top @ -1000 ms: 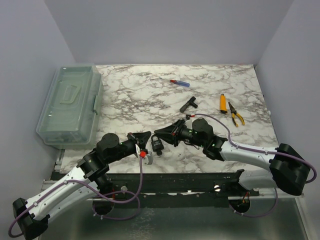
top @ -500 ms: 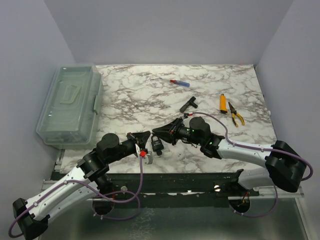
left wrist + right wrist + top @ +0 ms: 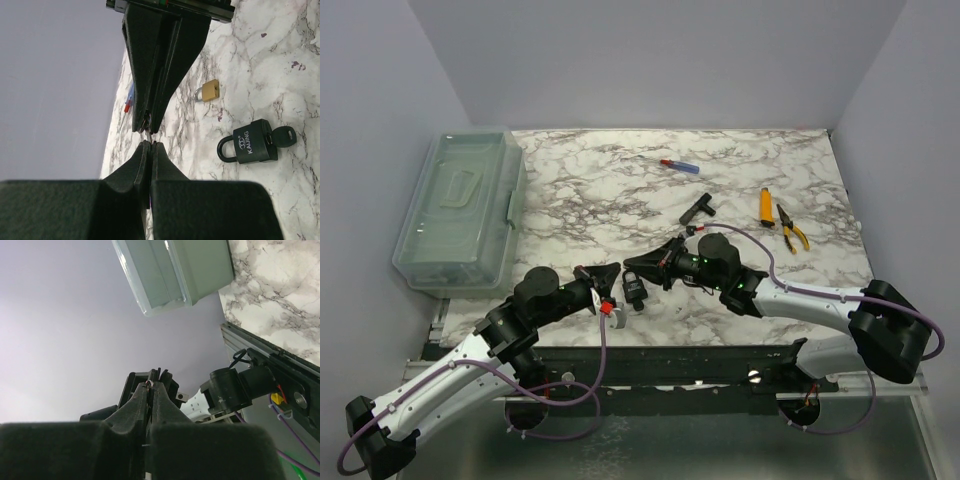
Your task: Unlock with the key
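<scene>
A black padlock lies on the marble table with a black-headed key in its keyhole; the left wrist view shows it to the right of my fingers. A small brass padlock lies beyond it. My left gripper and right gripper meet tip to tip well above the table, behind the black padlock. Both are shut. A thin small key bridges the two sets of tips; it shows as a red-white speck in the right wrist view.
A clear plastic box stands at the left edge. A blue-red screwdriver, a black T-shaped tool, an orange knife and yellow pliers lie at the back right. The table's front edge runs just below the padlock.
My right wrist has shifted slightly left toward the left gripper. The left arm and the padlocks have not moved.
</scene>
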Controlling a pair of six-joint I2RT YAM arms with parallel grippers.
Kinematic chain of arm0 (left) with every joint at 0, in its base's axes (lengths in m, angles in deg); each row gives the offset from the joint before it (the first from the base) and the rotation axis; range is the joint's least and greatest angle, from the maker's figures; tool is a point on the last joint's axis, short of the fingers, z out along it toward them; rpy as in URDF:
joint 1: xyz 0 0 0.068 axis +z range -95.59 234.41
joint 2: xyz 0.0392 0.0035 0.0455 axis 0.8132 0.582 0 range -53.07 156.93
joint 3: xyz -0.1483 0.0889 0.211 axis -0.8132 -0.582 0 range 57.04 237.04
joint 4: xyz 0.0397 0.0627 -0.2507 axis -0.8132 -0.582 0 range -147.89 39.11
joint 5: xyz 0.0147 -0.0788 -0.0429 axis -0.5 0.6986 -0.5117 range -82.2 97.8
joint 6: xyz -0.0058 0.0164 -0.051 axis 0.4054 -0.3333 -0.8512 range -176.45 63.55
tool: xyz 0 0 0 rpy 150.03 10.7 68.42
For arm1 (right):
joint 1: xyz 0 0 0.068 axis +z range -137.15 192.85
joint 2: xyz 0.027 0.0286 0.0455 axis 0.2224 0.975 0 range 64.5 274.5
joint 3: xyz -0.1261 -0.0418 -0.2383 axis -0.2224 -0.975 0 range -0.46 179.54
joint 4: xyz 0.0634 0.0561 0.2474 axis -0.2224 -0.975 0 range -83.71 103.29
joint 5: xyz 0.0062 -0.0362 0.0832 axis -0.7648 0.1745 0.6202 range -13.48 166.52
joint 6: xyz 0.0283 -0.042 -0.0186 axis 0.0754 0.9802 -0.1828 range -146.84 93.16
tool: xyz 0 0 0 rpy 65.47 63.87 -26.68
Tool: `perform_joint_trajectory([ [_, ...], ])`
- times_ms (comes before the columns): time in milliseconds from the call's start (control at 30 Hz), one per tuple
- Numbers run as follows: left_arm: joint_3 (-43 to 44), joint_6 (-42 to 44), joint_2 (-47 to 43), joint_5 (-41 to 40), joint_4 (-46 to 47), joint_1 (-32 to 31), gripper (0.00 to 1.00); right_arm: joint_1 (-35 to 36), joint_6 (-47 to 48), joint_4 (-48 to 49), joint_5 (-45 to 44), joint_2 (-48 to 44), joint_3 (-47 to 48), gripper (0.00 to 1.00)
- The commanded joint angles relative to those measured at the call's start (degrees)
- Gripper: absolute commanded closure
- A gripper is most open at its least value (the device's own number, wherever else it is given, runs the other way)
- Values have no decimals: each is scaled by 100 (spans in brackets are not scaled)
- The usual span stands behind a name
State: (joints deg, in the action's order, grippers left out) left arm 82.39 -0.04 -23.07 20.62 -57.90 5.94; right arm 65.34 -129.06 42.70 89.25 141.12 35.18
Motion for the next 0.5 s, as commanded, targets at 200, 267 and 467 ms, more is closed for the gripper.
perform_joint_trajectory([
  [200,-75,41,13,192,173,-73,100,43,255,471,1,-111,-138,100],
  [267,-65,47,11,179,180,-68,100,42,314,720,-91,-197,-294,100],
  [467,-86,4,-9,186,199,-66,69,42,588,1181,-389,-435,-654,100],
])
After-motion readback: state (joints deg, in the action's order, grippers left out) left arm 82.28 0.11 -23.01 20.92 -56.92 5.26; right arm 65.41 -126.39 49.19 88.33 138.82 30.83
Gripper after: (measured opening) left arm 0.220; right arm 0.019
